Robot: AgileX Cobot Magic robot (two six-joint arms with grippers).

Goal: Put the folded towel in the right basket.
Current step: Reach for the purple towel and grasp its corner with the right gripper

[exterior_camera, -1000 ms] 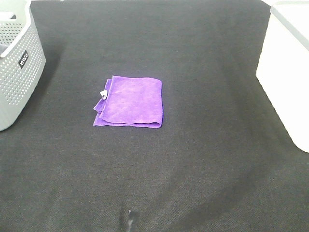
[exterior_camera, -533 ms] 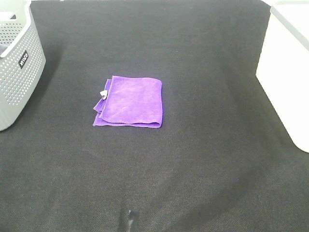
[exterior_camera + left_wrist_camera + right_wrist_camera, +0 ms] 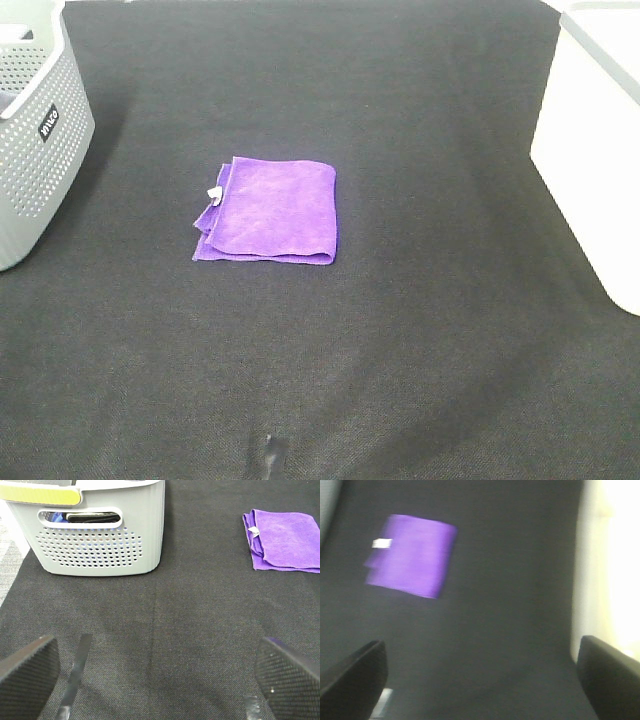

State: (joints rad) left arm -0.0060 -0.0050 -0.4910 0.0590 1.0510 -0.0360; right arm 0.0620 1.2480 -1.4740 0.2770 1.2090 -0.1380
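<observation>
A folded purple towel [image 3: 270, 211] with a small white tag lies flat on the black table mat, left of the middle. It also shows in the left wrist view [image 3: 283, 546] and, blurred, in the right wrist view [image 3: 412, 555]. The right basket [image 3: 598, 130] is white and stands at the right edge; it shows in the right wrist view [image 3: 612, 570]. Neither arm shows in the exterior view. My left gripper [image 3: 157, 677] is open and empty, well short of the towel. My right gripper [image 3: 482, 680] is open and empty, beside the white basket.
A grey perforated basket [image 3: 35, 120] stands at the left edge; in the left wrist view [image 3: 95, 530] dark items lie inside it. A strip of tape [image 3: 270, 455] lies on the mat near the front edge.
</observation>
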